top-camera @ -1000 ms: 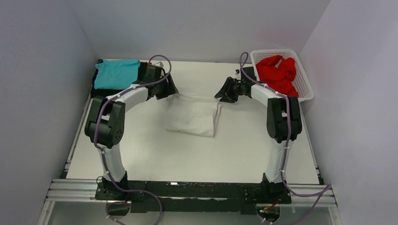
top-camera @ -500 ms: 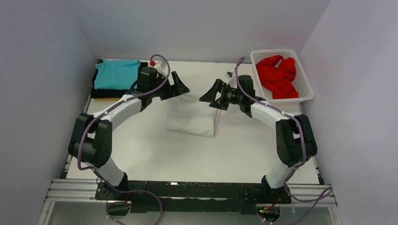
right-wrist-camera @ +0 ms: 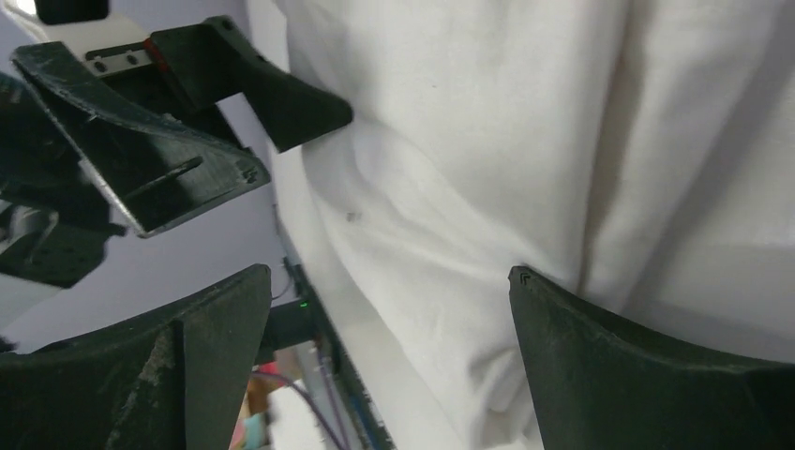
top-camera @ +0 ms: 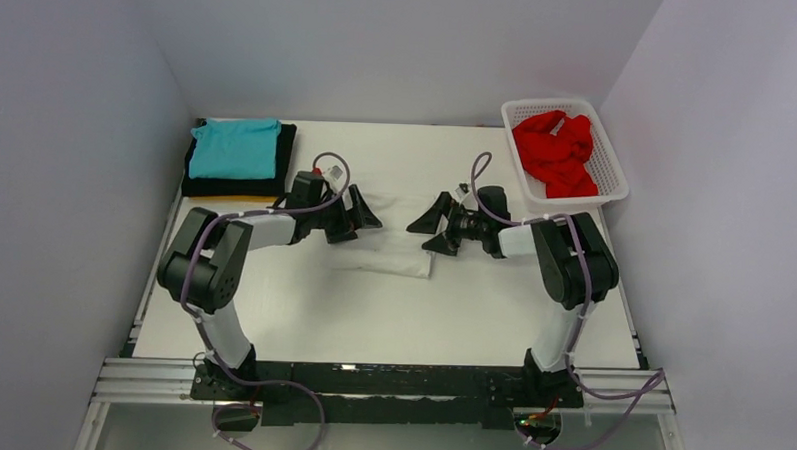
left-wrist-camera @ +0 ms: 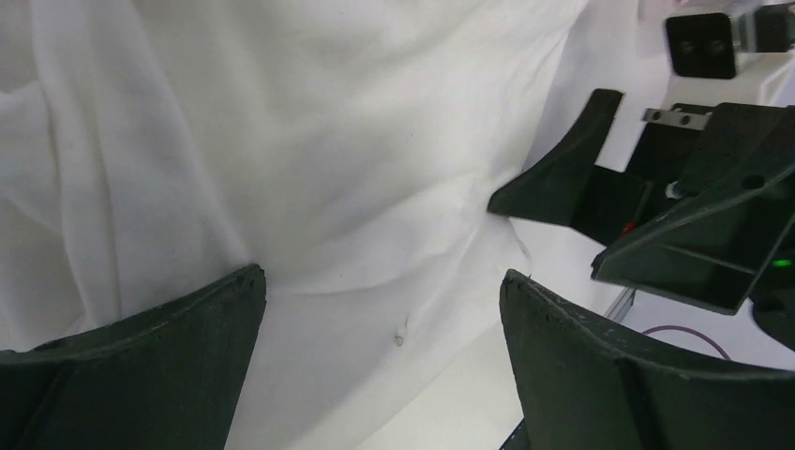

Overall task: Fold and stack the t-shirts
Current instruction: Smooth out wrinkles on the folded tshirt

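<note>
The white t-shirt (top-camera: 389, 250) lies folded flat at the table's middle and fills the left wrist view (left-wrist-camera: 281, 141) and the right wrist view (right-wrist-camera: 487, 141). My left gripper (top-camera: 360, 216) is open, low over its left far part, with nothing between the jaws (left-wrist-camera: 384, 319). My right gripper (top-camera: 429, 226) is open, low over its right far part, also empty (right-wrist-camera: 389, 319). The two grippers face each other a short way apart. A teal t-shirt (top-camera: 235, 147) tops a stack on a black one (top-camera: 282, 171), with a yellow-orange edge (top-camera: 225, 197) under them. A red t-shirt (top-camera: 555, 150) lies crumpled in the basket.
The white lattice basket (top-camera: 616, 183) stands at the far right corner. The folded stack is at the far left corner. White walls close in the left, back and right sides. A metal rail (top-camera: 369, 379) runs along the near edge by the arm bases.
Both grippers moved from the white shirt's far edge, up, then nearer and down onto it. The shirt still looks about as long front to back. Both arms are folded lower.
</note>
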You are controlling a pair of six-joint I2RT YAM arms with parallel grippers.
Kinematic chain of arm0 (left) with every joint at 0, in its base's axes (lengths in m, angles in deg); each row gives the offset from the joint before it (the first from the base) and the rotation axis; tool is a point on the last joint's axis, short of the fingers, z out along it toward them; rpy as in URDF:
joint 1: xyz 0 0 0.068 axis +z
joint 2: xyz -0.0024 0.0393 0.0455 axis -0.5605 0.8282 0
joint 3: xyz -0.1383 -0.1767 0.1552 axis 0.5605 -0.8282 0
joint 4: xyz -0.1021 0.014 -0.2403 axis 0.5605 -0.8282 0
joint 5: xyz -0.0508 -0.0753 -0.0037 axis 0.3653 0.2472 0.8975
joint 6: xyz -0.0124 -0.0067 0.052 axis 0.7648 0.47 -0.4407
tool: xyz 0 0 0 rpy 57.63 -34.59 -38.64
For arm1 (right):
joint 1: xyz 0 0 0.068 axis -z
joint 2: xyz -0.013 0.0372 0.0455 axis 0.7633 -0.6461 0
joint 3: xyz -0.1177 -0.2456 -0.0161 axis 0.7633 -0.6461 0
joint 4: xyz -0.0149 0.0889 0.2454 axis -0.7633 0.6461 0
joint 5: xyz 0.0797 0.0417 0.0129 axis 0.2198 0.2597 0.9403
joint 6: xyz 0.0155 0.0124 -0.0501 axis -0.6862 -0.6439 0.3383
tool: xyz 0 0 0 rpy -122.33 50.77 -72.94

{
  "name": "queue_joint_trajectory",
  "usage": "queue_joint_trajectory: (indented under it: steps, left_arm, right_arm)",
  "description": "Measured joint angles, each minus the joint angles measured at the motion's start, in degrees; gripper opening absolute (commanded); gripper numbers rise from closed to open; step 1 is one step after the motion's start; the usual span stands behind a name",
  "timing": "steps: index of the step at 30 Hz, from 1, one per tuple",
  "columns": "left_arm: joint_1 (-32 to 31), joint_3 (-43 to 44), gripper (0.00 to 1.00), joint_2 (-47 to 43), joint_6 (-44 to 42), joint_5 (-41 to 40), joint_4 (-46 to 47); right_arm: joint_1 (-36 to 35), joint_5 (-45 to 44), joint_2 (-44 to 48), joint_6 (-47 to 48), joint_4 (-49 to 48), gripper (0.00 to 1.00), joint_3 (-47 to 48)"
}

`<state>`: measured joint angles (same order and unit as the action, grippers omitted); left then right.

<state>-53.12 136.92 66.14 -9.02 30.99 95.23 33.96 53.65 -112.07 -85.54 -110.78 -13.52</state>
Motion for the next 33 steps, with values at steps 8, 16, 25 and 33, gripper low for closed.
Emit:
queue_joint_trajectory:
  steps: [8,16,25,33]
  left_arm:
    - [0.5,-3.9,0.99,-9.7,-3.5,-4.7,-6.6]
    - [1.2,10.5,0.99,-8.3,-6.3,-6.0,-10.5]
    - [2.4,22.1,0.99,9.8,-6.8,-3.7,-9.0]
    - [5.3,24.2,0.99,16.8,-5.6,1.5,-8.4]
  right_arm:
    - [0.2,-8.5,9.8,12.8,16.0,1.0,0.3]
    - [-1.8,-8.2,9.8,14.9,17.7,1.0,12.6]
    - [-1.3,-5.6,-9.2,6.8,5.6,1.0,23.1]
    - [0.8,-4.2,-15.3,5.0,4.9,1.0,24.7]
